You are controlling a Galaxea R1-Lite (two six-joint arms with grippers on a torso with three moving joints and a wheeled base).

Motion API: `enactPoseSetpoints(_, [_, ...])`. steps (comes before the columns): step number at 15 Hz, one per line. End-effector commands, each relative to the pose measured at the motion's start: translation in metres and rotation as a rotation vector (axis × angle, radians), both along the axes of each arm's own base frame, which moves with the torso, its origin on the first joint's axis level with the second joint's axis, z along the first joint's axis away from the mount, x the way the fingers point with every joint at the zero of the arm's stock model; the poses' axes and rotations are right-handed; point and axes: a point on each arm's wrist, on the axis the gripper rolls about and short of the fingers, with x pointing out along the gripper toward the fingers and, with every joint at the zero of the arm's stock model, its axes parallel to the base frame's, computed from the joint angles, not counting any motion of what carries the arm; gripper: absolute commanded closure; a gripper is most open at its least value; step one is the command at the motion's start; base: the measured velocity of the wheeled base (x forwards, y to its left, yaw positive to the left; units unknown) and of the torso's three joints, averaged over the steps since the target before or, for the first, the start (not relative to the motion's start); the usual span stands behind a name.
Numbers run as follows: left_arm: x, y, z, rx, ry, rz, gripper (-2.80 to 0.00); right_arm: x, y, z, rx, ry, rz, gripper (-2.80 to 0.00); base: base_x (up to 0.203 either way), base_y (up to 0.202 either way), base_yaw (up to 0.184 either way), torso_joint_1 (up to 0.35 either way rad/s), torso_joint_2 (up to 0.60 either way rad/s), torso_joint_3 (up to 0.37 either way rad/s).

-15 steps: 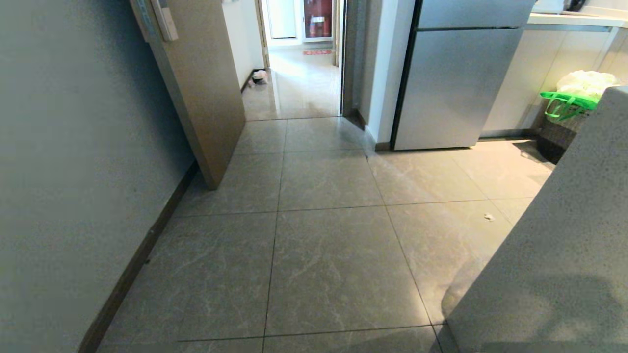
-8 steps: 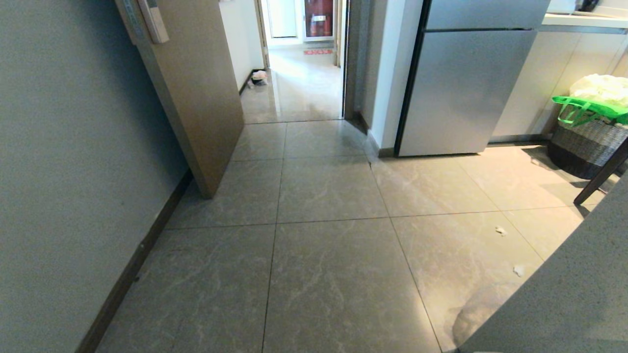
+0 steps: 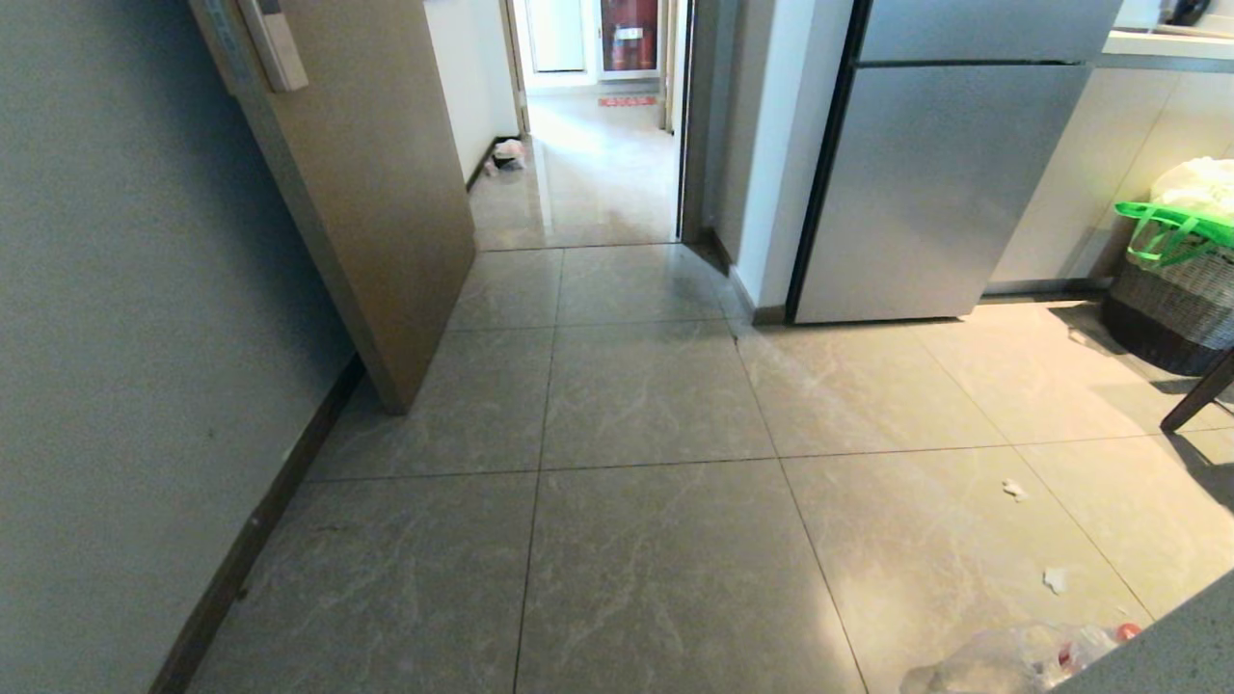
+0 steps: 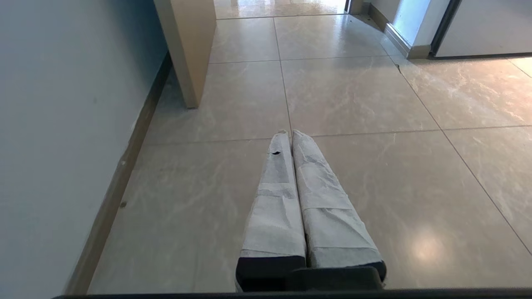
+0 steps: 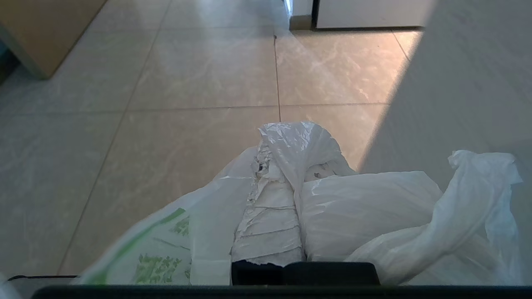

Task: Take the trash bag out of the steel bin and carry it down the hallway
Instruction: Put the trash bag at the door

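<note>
The trash bag [image 5: 365, 207] is getting pinched by the right gripper [image 5: 286, 137], fingers clamped tight on its white plastic, which is draping over both fingers [image 5: 270, 224] and half hiding them. The left gripper [image 4: 291, 135] is pointing level over the floor tiles [image 4: 353, 95], fingers pressed together, holding nothing. Way past the fingertips, the hallway [image 3: 588, 164] is opening up beyond the door [image 3: 376, 193].
</note>
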Motion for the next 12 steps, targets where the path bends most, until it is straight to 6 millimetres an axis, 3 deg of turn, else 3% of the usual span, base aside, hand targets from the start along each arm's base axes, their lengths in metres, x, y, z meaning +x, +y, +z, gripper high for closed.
enactPoseSetpoints(1, [0.0000,0.0000,-0.0005,0.000,0.000,0.001,0.00,0.0001,0.0000,0.0001,0.000,0.001,0.001,0.00,0.194,0.000,0.001,0.000,0.01,0.000])
enactPoseSetpoints(12, [0.0000,0.0000,-0.0005,-0.005,0.000,0.001,0.00,0.0001,0.0000,0.0001,0.000,0.001,0.001,0.00,0.192,0.000,0.001,0.002,0.00,0.002])
